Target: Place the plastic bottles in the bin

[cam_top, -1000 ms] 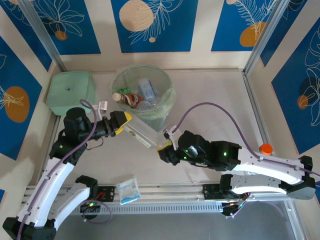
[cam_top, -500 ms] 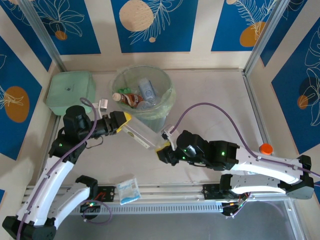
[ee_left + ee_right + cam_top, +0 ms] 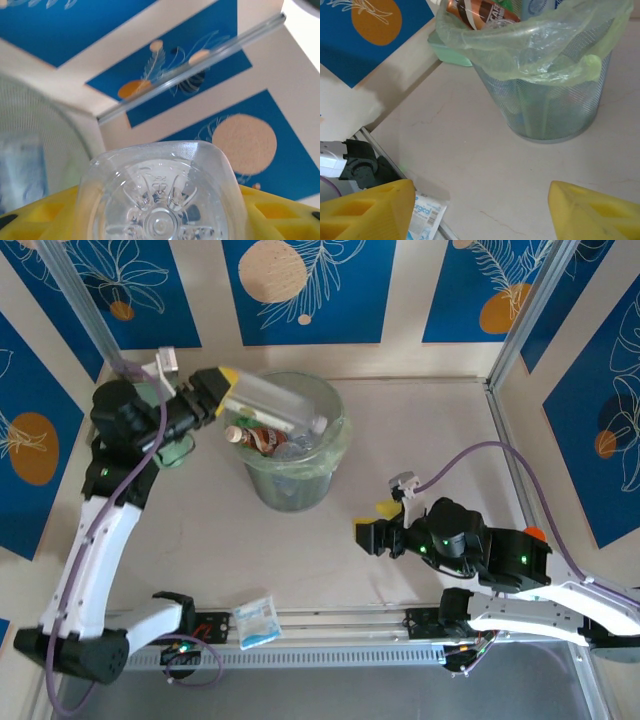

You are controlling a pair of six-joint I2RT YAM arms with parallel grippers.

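Left gripper [image 3: 222, 390] clasping a long clear plastic bottle [image 3: 275, 403] above the large round pale-green wastebasket bin [image 3: 292, 490]; right gripper [image 3: 477, 210] spread wide, holding nothing.

The long bottle is tilted, its gripped end at the bin's left rim and its free end reaching across the opening, over the bottles heaped inside. In the left wrist view its embossed base sits between the yellow fingers [image 3: 280, 210]; the embossing is too small to read. A brown-labelled bottle [image 3: 480, 10] tops the heap, its lettering unclear. The right gripper is over the pale table [image 3: 440, 430], right of the bin and well apart from it. A flat white-and-blue packet [image 3: 426, 214] at the near table edge shows the letters "urgical".
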